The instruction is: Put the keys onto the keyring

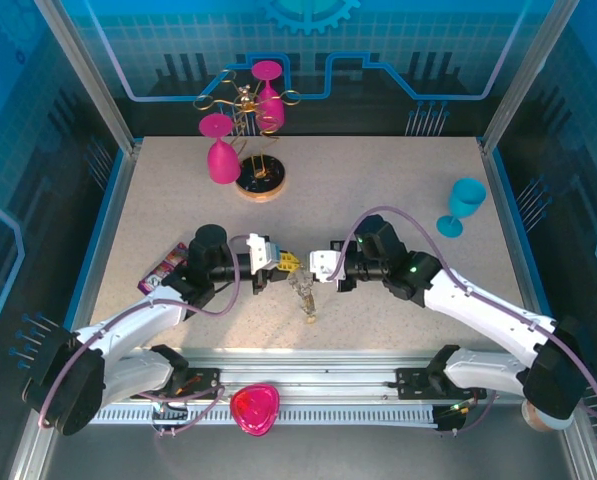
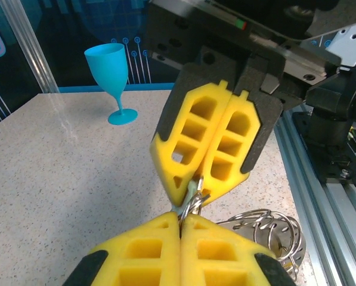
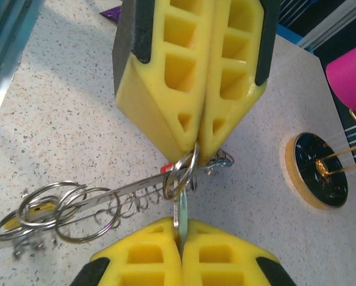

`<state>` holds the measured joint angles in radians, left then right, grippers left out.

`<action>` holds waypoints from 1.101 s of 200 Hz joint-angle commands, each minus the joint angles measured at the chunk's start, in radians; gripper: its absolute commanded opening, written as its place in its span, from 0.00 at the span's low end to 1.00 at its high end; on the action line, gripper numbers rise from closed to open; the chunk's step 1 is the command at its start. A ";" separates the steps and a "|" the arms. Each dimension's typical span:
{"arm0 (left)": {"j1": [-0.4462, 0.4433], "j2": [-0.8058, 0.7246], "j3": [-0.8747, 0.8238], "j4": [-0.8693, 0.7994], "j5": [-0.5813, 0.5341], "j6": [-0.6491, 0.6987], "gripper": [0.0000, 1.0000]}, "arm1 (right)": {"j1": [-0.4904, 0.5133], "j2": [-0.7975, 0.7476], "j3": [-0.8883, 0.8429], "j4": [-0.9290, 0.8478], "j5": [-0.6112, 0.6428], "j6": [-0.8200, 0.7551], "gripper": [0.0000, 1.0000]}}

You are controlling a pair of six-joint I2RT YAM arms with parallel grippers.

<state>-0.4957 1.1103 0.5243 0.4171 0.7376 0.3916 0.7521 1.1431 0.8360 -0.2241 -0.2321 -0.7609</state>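
Observation:
My left gripper [image 2: 180, 219] is shut on a small silver split ring [image 3: 183, 171], which I hold upright above the table. Tip to tip with it, my right gripper [image 3: 179, 223] is shut on a thin key with a teal head [image 3: 181, 210], its end reaching into that ring. The same key shows as a teal sliver [image 2: 192, 192] between the right gripper's fingers [image 2: 225, 149]. Below them hangs the keyring [image 3: 121, 192], seen edge-on as a flat metal strip with small wire clips. Loose rings and a yellow key head [image 3: 37, 210] sit at its left end. Both grippers meet at the table's middle [image 1: 300, 272].
A blue goblet [image 1: 463, 205] stands at the right. At the back, pink glasses hang on a gold stand [image 1: 243, 120] with a round black-and-wood base [image 3: 318, 170]. A purple packet [image 1: 163, 268] lies by the left arm. A pink heart-shaped object [image 1: 255, 408] rests on the front rail.

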 commanded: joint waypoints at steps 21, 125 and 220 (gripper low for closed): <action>0.008 0.008 0.014 0.027 -0.009 0.014 0.00 | 0.009 -0.011 -0.005 -0.042 0.044 0.084 0.12; 0.007 -0.010 0.022 -0.006 0.029 0.034 0.00 | -0.019 0.014 0.030 0.020 -0.079 0.145 0.44; 0.004 -0.016 0.038 -0.078 0.018 0.100 0.00 | -0.121 -0.033 0.019 -0.019 -0.225 0.154 0.47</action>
<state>-0.4934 1.1175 0.5251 0.3771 0.7307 0.4210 0.6922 1.1736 0.8452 -0.2108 -0.3389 -0.6006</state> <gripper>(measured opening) 0.046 0.462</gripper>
